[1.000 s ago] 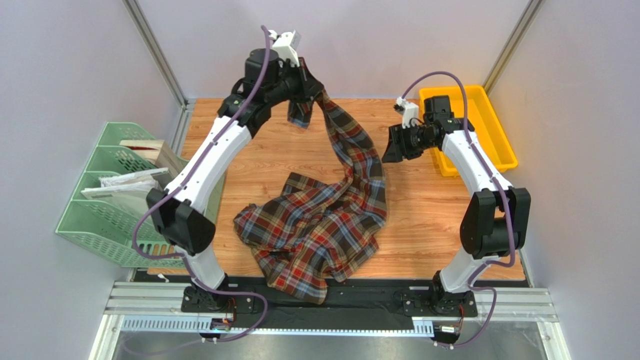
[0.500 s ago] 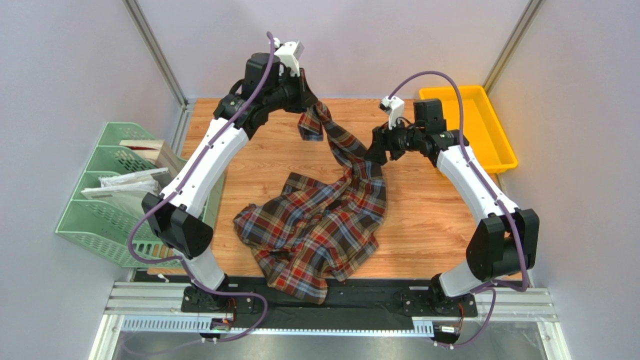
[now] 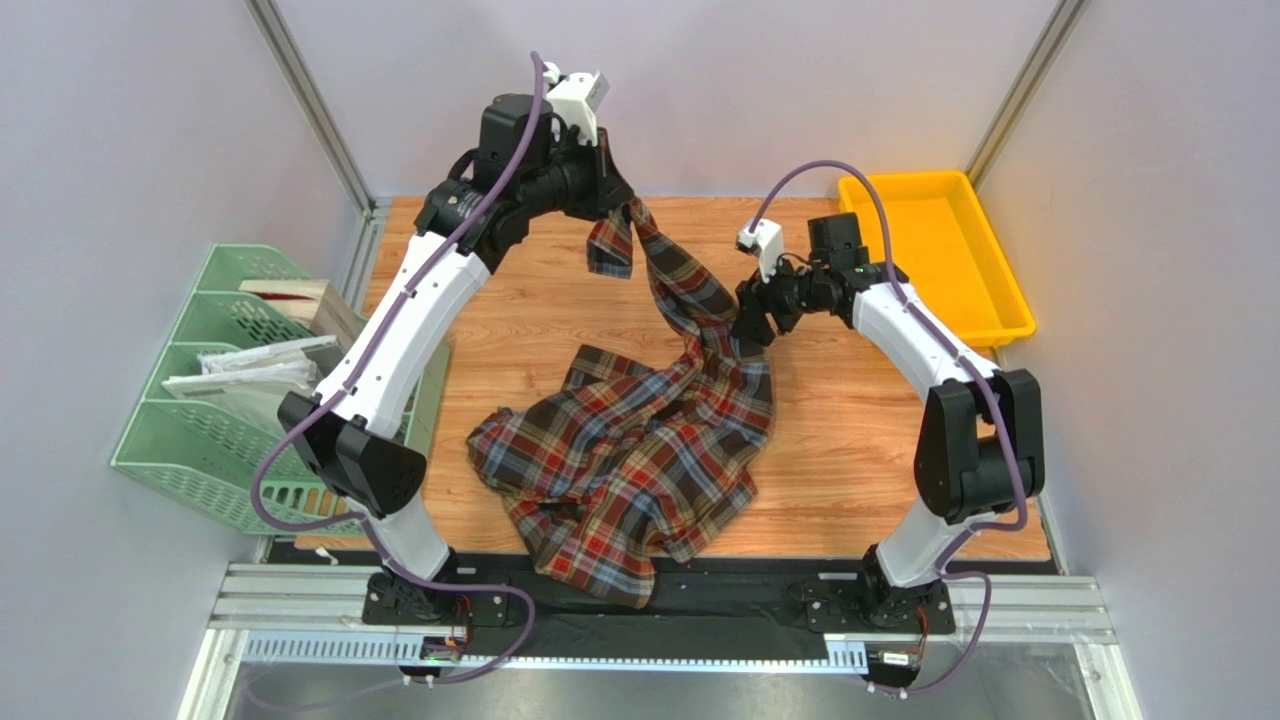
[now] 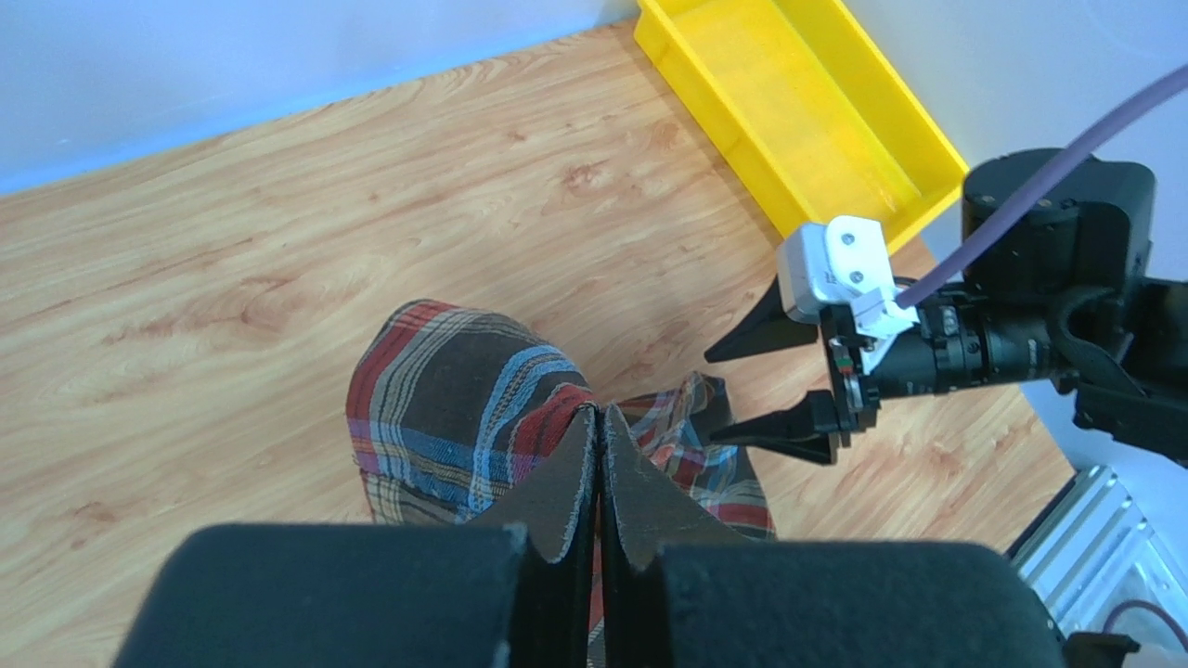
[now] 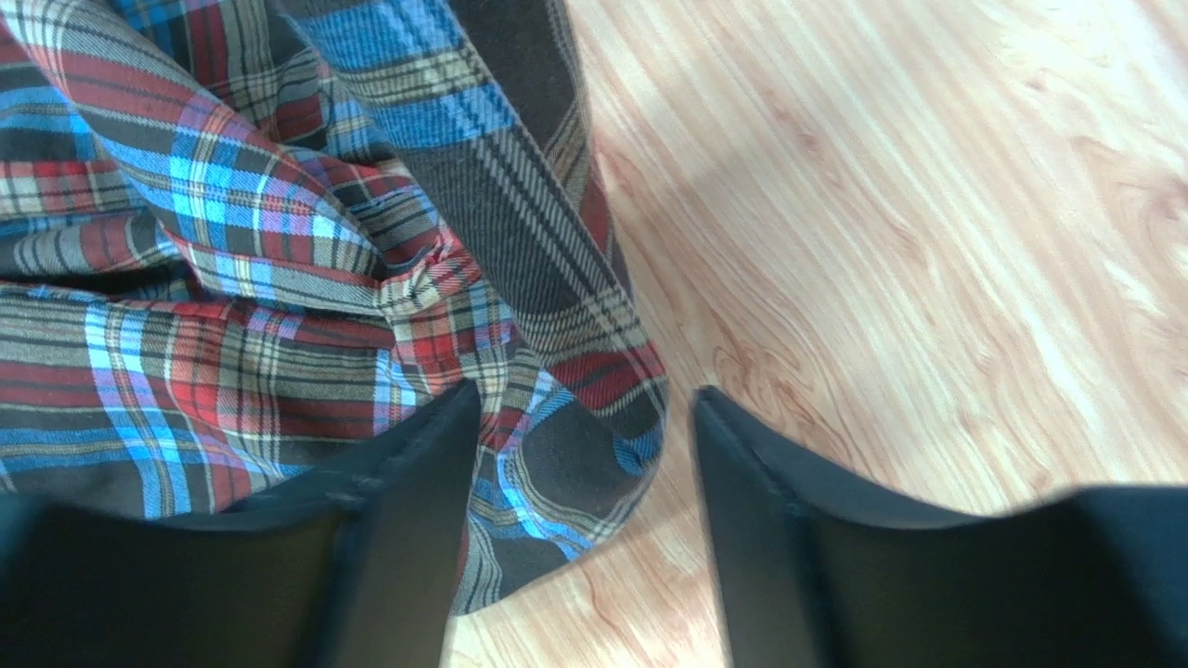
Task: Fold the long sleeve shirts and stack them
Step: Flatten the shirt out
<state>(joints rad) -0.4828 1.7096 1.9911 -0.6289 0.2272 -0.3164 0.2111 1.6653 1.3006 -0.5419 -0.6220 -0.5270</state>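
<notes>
Tabletop (image 5: 907, 209); shirt (image 5: 209, 209) at right end effector (image 5: 583, 401)

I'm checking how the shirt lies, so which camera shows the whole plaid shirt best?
Top external: the whole plaid shirt shows, one end held up by the left gripper, the rest heaped on the table. Left wrist shows only the pinched bit; right wrist, a close patch.

top: looks down from behind onto whole table (image 3: 857, 450); left wrist: faces down from high; right wrist: close; shared: shirt (image 3: 631, 450).
</notes>
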